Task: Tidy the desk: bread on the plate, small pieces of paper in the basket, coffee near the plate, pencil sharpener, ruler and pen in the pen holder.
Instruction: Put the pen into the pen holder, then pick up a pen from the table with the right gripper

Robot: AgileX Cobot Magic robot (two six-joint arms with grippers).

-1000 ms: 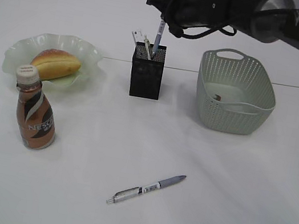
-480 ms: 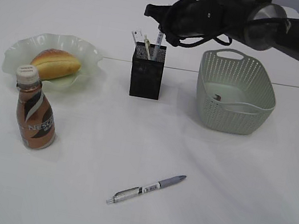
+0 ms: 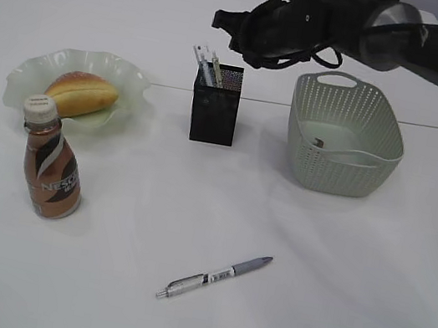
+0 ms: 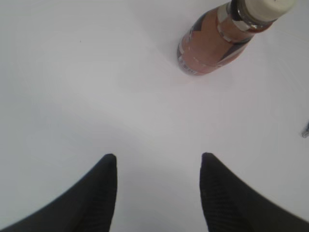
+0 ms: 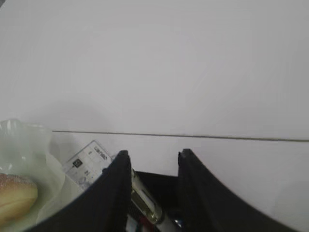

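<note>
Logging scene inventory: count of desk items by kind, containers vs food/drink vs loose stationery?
Containers: 3 — green wavy plate, black mesh pen holder, pale green plastic basket
Food/drink: 2 — bread roll, brown coffee bottle
Loose stationery: 1 — silver-grey pen
Total: 6

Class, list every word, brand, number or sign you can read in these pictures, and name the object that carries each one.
"NES…": pale letters on the brown coffee bottle; the rest of the word is blurred.
Silver and grey pen lying on the table: a small dark label, too small to read.
White ruler in the black mesh pen holder: printed marks, too blurred to read.
Nothing else carries text.
</note>
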